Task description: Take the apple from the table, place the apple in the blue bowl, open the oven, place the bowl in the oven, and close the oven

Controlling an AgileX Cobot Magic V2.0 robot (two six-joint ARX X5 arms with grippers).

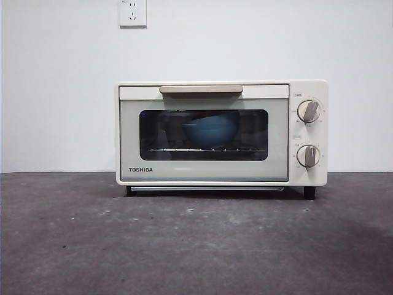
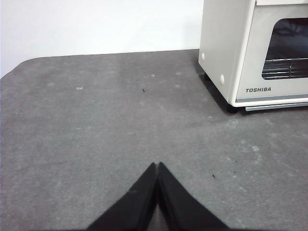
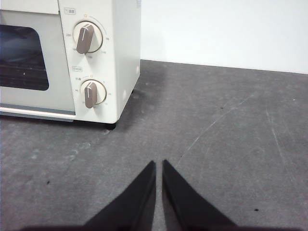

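Now, oven [image 1: 221, 133]: door shut, blue bowl [image 1: 210, 130] seen inside on rack; apple hidden
left pincer [image 2: 157, 166]: pressed together, parked over counter [image 2: 96, 120]
right pincer [image 3: 159, 163]: nearly together, idle; task judged done

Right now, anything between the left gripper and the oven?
Nothing: in the left wrist view only bare table lies between the left gripper, jaws shut, and the closed oven.

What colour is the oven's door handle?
Beige, on the cream oven; the handle shows best in the front view.
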